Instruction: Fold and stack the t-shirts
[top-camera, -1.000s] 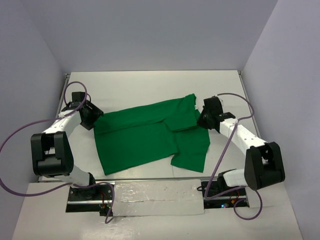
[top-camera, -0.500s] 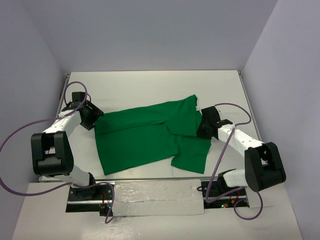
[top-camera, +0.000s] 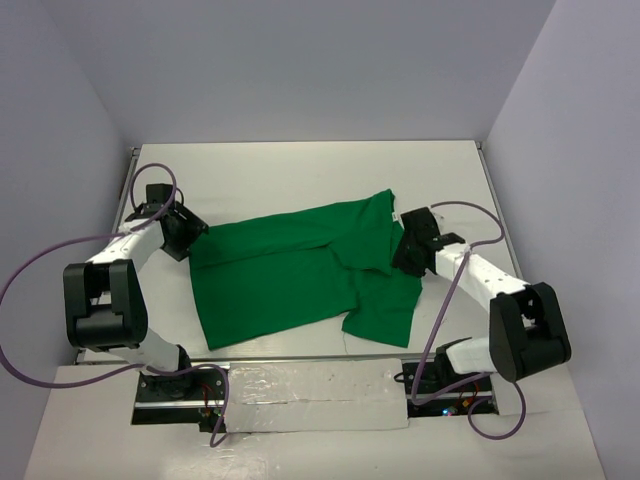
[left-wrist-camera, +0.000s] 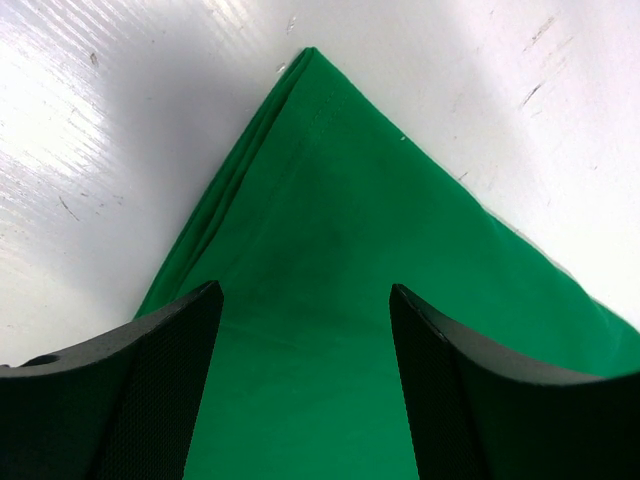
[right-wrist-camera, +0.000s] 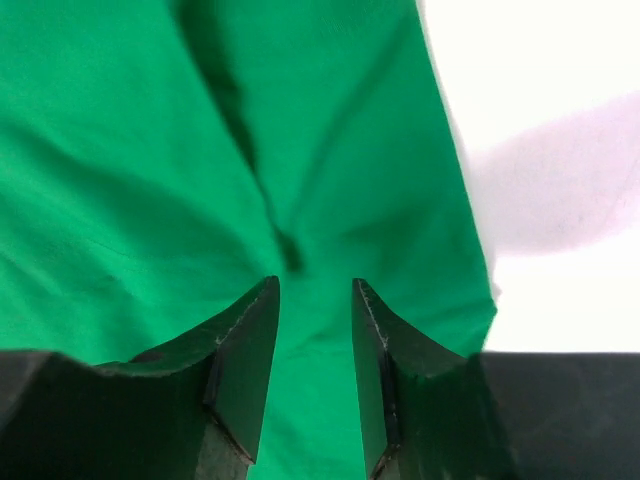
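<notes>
The bright green t-shirt (top-camera: 290, 270) lies spread and partly folded across the middle of the table. My left gripper (top-camera: 186, 236) is at its left corner. In the left wrist view the shirt's pointed corner (left-wrist-camera: 330, 200) lies under my left gripper (left-wrist-camera: 305, 300), whose jaws stand wide open. My right gripper (top-camera: 405, 250) is low over the shirt's right part. In the right wrist view my right gripper (right-wrist-camera: 314, 290) has its jaws narrowly apart, with green cloth (right-wrist-camera: 150, 150) between them and a crease just ahead of the tips.
The white table (top-camera: 300, 170) is bare behind the shirt. Purple-grey walls (top-camera: 560, 150) close it in at the back and both sides. A bare strip of table (right-wrist-camera: 540, 90) shows right of the shirt's edge. The arm bases and cables stand at the near edge.
My right gripper has moved from the shirt's right edge down and inward onto the cloth. My left gripper has stayed at the left corner.
</notes>
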